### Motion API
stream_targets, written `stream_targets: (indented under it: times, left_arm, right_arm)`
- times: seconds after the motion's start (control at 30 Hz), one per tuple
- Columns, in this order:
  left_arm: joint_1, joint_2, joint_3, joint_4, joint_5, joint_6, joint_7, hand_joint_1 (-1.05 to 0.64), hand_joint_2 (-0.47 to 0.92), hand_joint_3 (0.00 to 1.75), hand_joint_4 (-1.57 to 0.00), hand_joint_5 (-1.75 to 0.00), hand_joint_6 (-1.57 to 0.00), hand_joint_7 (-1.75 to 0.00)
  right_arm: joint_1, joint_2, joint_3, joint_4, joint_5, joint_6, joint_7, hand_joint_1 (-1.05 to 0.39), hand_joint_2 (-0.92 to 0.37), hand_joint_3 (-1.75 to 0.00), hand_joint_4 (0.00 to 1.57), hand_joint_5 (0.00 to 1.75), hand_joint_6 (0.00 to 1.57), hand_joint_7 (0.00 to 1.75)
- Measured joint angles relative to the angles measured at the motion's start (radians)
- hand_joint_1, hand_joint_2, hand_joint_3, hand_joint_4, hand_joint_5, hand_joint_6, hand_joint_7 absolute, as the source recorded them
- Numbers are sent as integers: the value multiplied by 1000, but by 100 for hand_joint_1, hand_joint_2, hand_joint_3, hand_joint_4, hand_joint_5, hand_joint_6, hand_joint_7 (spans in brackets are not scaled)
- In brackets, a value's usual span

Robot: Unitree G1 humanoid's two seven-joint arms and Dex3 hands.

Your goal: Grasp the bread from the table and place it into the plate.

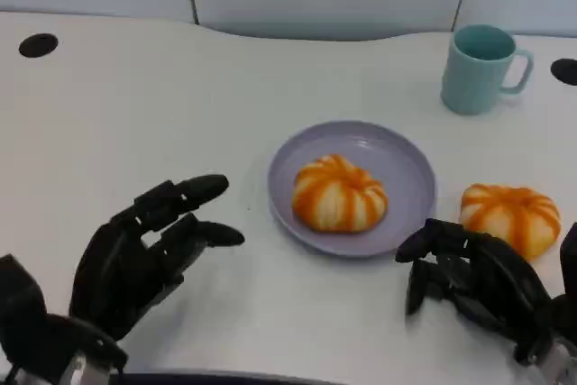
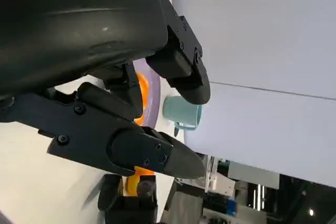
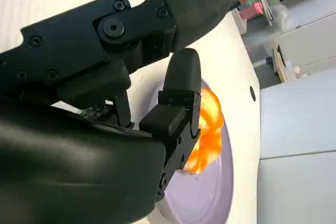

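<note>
**One bun plated, one on the table by our right hand**

Nearest us, our left hand hovered low over the white table, fingers spread and holding nothing, well left of the plate. Our right hand sat at the near right with its fingers curled in around nothing. Just beyond its fingertips, close but apart as far as we could tell, lay a round orange-striped bread bun on the bare tabletop, just right of the plate's rim. A second striped bun rested inside the round lavender plate between our hands. Farther back on the right stood a pale teal ceramic mug, upright, handle to the right. Two dark round holes marked the far edge, with open tabletop across the left.
</note>
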State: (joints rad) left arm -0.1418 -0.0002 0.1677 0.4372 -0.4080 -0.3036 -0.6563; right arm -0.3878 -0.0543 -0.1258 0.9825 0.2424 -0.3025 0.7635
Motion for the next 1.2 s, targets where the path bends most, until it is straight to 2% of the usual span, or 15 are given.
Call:
stream_targets:
  times: [0.03,0.07,0.23,0.27,0.37,0.53,0.7,1.0,1.2]
  left_arm:
    - [14,-3,0,-9,-1,1,0,-70,92,9,-47,-134,-63,-57]
    - [27,-5,1,-14,-6,2,0,-69,92,9,-47,-136,-58,-72]
    - [69,-7,9,-23,-23,6,0,-68,92,10,-51,-145,-49,-109]
    - [74,-7,10,-23,-23,5,0,-69,92,7,-52,-150,-48,-121]
    - [83,-13,18,-25,-33,9,12,-71,92,3,-48,-163,-41,-142]
    - [106,-39,31,-20,-35,17,33,-71,92,2,-45,-174,-38,-152]
    - [106,-48,37,17,-30,2,41,-69,92,4,-47,-175,-38,-154]
    - [62,-46,48,131,-11,-65,43,-68,92,4,-48,-175,-42,-158]
    - [40,-42,57,174,3,-84,44,-67,92,3,-50,-175,-42,-160]
  right_arm:
    - [0,0,0,-1,1,2,0,-50,-92,-9,65,163,76,105]
    - [1,0,0,-3,1,2,0,-50,-92,-9,65,161,76,105]
    - [6,0,2,-9,1,1,-4,-50,-92,-9,66,158,76,104]
    - [7,0,2,-8,2,0,-3,-50,-92,-9,66,158,76,104]
    - [8,0,0,-6,2,-8,3,-50,-92,-10,66,159,75,104]
    - [9,-2,-9,-6,9,0,20,-48,-92,-10,64,161,74,104]
    - [1,-10,-24,12,12,10,36,-49,-92,-10,64,161,74,104]
    - [-19,-28,-37,53,18,2,43,-53,-92,-9,61,172,75,104]
    - [-21,-31,-38,50,16,8,36,-56,-92,-12,63,163,75,107]
